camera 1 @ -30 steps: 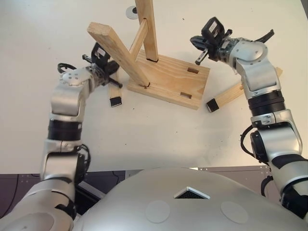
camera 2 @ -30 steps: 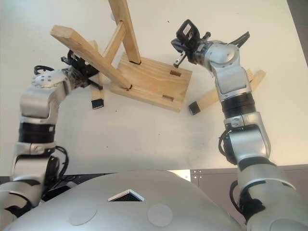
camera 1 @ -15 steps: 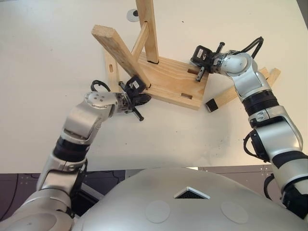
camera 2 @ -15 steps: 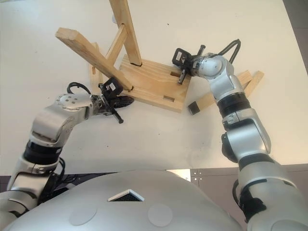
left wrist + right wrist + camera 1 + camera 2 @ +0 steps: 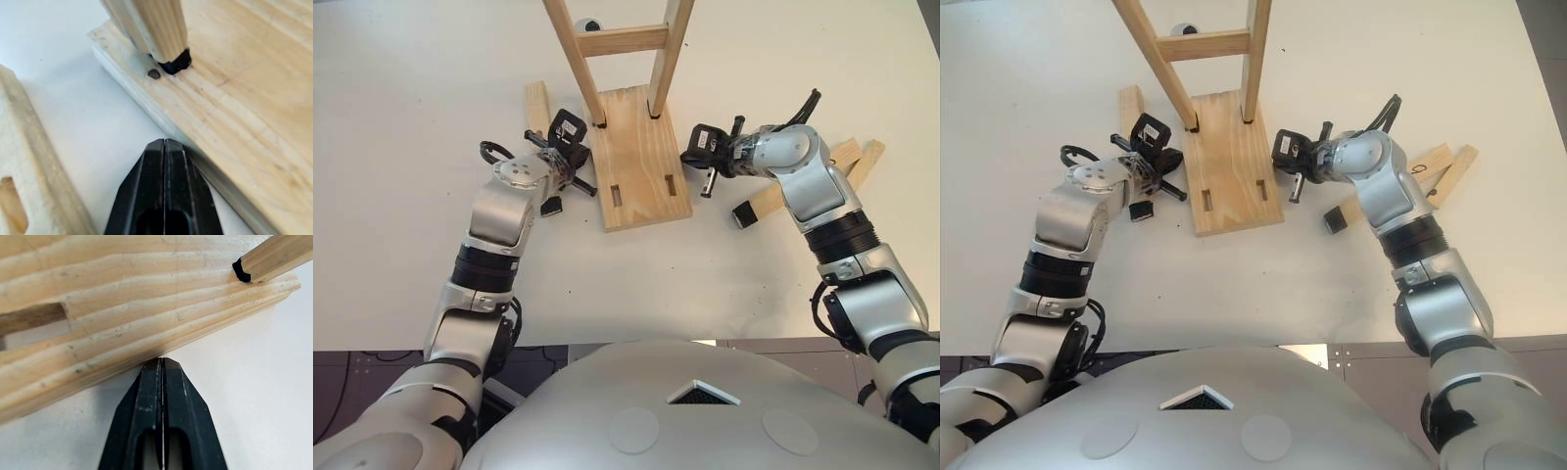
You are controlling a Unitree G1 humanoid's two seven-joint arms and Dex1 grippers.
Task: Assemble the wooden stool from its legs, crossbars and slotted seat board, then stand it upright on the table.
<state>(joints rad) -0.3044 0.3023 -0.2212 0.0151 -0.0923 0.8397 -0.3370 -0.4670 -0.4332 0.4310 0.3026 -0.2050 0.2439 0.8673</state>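
One seat board (image 5: pixel 641 186) lies flat in the upper centre, and two legs (image 5: pixel 576 59), joined by one crossbar (image 5: pixel 622 41), stand in it. The left gripper (image 5: pixel 165 144) and right gripper (image 5: pixel 160 363), both pressed together, sit at its left and right edges.

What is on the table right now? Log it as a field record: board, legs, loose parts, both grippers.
Seat board: flat on the table, two near slots empty
Standing legs: two, in the far slots, joined by a crossbar
Loose leg: flat, left of the board, by the left arm
Loose pieces: flat, right of the board, partly under the right arm
Left gripper: shut, empty, tip at the board's left edge
Right gripper: shut, empty, tip at the board's right edge
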